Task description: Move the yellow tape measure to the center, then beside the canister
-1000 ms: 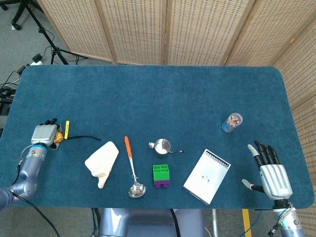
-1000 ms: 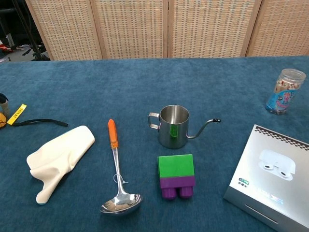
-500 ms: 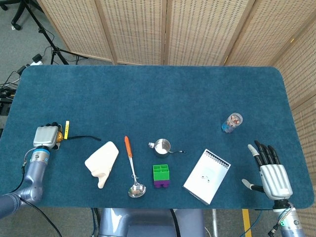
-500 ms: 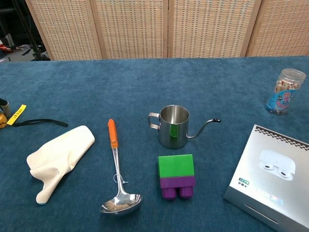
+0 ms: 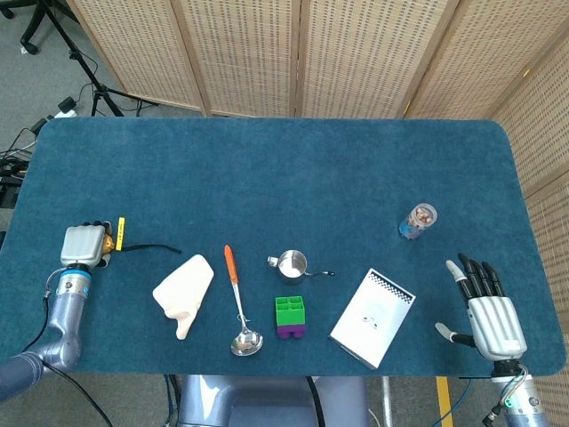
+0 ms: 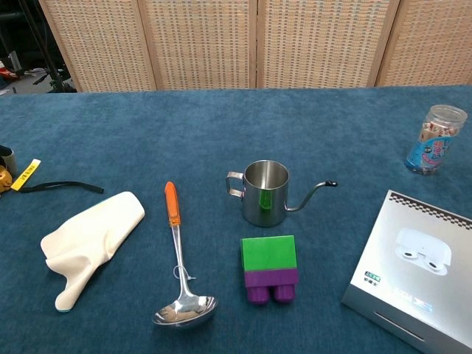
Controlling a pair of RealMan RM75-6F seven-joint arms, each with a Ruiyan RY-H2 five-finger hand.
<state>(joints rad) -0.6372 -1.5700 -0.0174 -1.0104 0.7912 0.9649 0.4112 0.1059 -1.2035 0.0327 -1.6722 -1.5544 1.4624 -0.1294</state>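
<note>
- left hand (image 5: 82,244) sits at the far left edge of the blue worktop (image 5: 267,169), back plate facing up; it's right over the yellow tape measure (image 5: 108,242), which peeks out on its right side; fingers are tucked underneath so honestly can't tell whether they're actually clamped on it or just resting there
- the tape measure's yellow tab (image 6: 25,174) sticks out toward the back, and its black strap (image 6: 60,186) trails off to the right across the cloth; chest view only catches a sliver of the body at the frame edge
- so the tape measure is way over on the left, well apart from the canister (image 5: 419,221), which stands upright on the right half of the worktop; clear plastic with a blue label
- right hand (image 5: 487,309) hovers above the front right corner, palm down, fingers spread out and holding nothing; only the head view shows it
- stuff along the front, left to right: a cream-coloured glove (image 5: 184,292) lying flat near the strap's end; a ladle (image 5: 238,304) with an orange handle, bowl toward the front; a small steel pot (image 6: 264,192) with a thin spout pointing right; a green-and-purple block (image 6: 270,268) just in front of the pot; a white box (image 5: 372,317) tilted at an angle, between the block and the right hand
- wicker folding screens (image 5: 302,53) behind the worktop
</note>
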